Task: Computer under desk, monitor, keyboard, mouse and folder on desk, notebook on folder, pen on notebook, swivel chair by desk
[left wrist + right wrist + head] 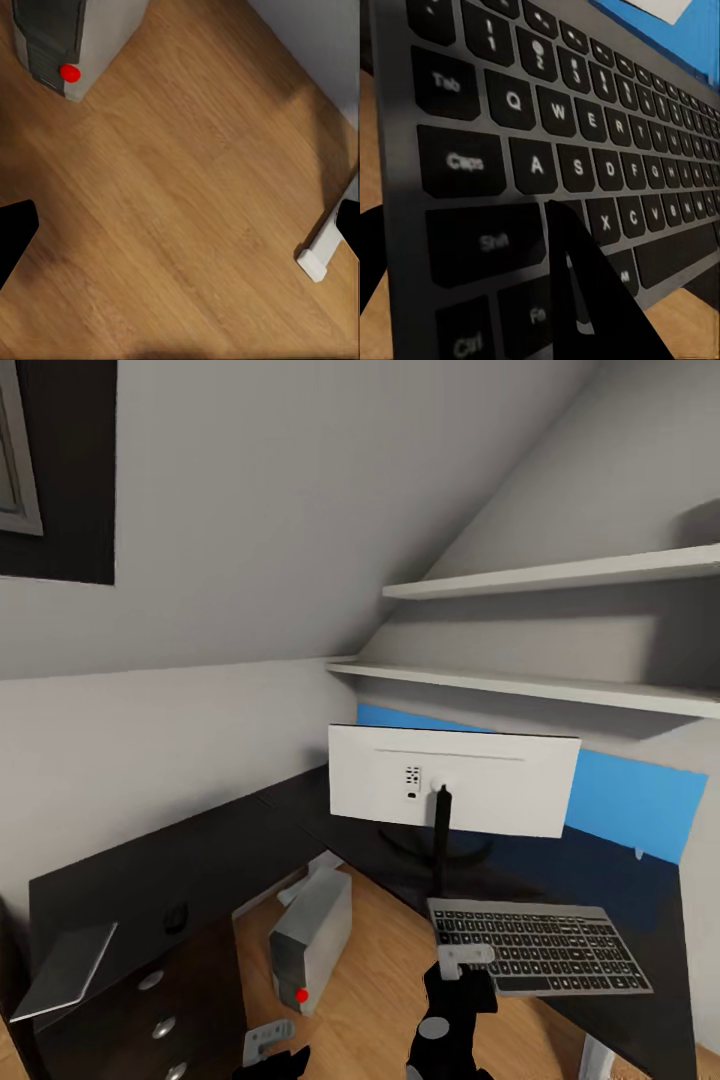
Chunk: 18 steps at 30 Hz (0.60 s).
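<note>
The white-backed monitor [455,790] stands on the dark corner desk [230,850] on its black stand. Just in front of it, the grey keyboard [540,948] with black keys [577,127] hangs over the desk's front edge, and my right gripper [465,960] is shut on its left end. One finger [585,300] lies across the Shift row. The grey computer [312,940], with a red button [69,73], stands on the floor under the desk. A dark mouse [176,917] lies on the desk's left wing. My left gripper [180,232] is open and empty above the floor.
A grey flat item [65,965] sits on the desk's left end above drawers [160,1025]. Two white shelves [560,575] run along the sloped wall over a blue panel [630,800]. A white desk leg [322,251] stands on the wooden floor [187,187].
</note>
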{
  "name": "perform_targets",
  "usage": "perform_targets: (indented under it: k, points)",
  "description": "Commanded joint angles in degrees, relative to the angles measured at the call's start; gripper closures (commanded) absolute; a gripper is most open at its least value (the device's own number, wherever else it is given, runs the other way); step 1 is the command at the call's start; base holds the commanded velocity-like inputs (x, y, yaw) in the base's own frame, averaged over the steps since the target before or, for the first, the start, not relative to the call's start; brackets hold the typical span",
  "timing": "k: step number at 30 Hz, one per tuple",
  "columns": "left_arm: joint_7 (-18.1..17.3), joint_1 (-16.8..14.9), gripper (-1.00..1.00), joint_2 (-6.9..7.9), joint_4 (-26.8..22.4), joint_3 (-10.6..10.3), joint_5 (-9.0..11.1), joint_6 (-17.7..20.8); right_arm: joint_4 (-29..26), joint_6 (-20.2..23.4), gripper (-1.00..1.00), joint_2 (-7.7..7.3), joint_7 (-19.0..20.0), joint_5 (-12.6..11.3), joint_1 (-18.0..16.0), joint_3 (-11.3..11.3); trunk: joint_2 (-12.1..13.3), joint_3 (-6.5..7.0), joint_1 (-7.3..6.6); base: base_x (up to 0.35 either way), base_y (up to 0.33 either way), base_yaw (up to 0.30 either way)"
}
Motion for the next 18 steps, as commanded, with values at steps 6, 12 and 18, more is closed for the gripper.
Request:
perform_targets:
  k: [6,12,18]
  points:
    - [-0.26,-0.06,-1.0,-0.01,0.11,-0.47,0.6,-0.23,6.83,0.46,1.0,-0.01,-0.24,-0.17,-2.7,0.15,-0.07,0.14,0.01,0.0,0.0,-0.246]
    - [-0.26,-0.06,-1.0,-0.01,0.11,-0.47,0.6,-0.23,10.76,0.39,1.0,-0.04,-0.12,-0.17,-4.52,0.16,-0.07,0.36,0.01,0.0,0.0,-0.246]
    - [-0.26,-0.06,-1.0,-0.01,0.11,-0.47,0.6,-0.23,13.38,0.35,1.0,-0.04,-0.02,-0.25,-5.75,0.14,-0.07,0.59,0.01,0.0,0.0,-0.246]
